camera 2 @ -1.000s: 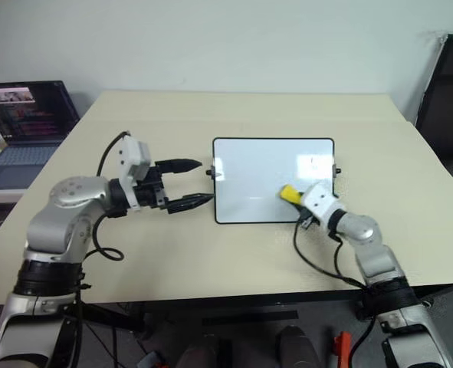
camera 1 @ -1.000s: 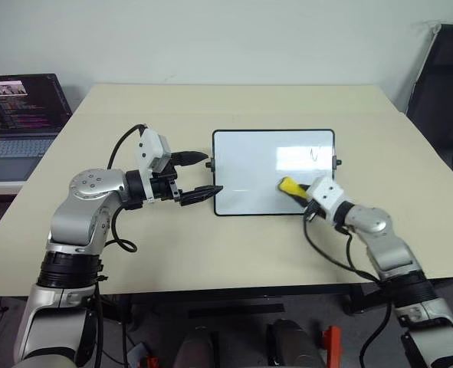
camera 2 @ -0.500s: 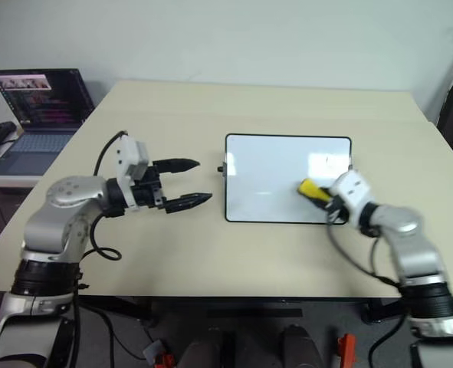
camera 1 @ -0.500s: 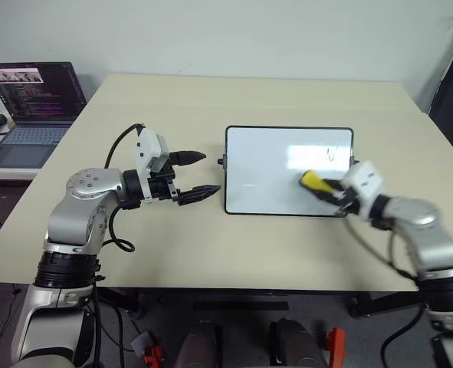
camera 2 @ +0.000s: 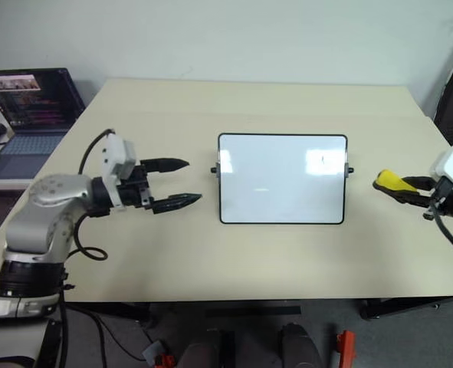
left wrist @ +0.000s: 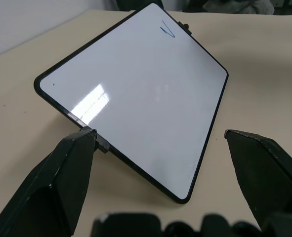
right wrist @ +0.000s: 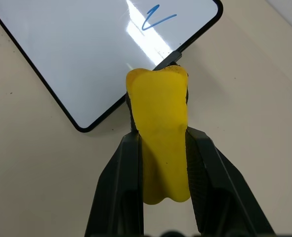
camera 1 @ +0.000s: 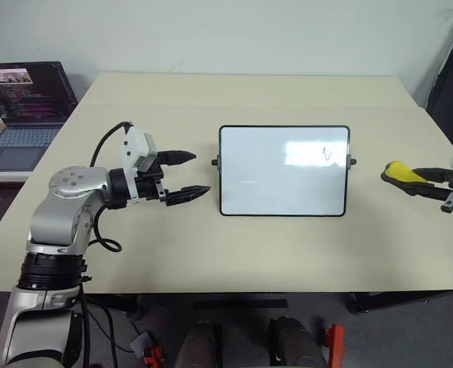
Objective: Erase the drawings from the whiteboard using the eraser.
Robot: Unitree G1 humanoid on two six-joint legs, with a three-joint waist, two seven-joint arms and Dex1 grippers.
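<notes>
Right gripper [camera 1: 429, 184] is clamped on the eraser [camera 1: 399, 171], holding it above the table [camera 1: 249, 245] well to the right of the whiteboard [camera 1: 283, 171], clear of its frame. Left gripper [camera 1: 189, 175] hovers just beside the board's left short side, fingers spread apart and empty. One blue check-like stroke of the drawings [camera 1: 326, 153] sits near the board's far right corner. At the far left stands a laptop [camera 1: 23, 103].

Glossy whiteboard [camera 1: 283, 172], matt beige table [camera 1: 234, 100], soft foam-like eraser [right wrist: 159, 128]
</notes>
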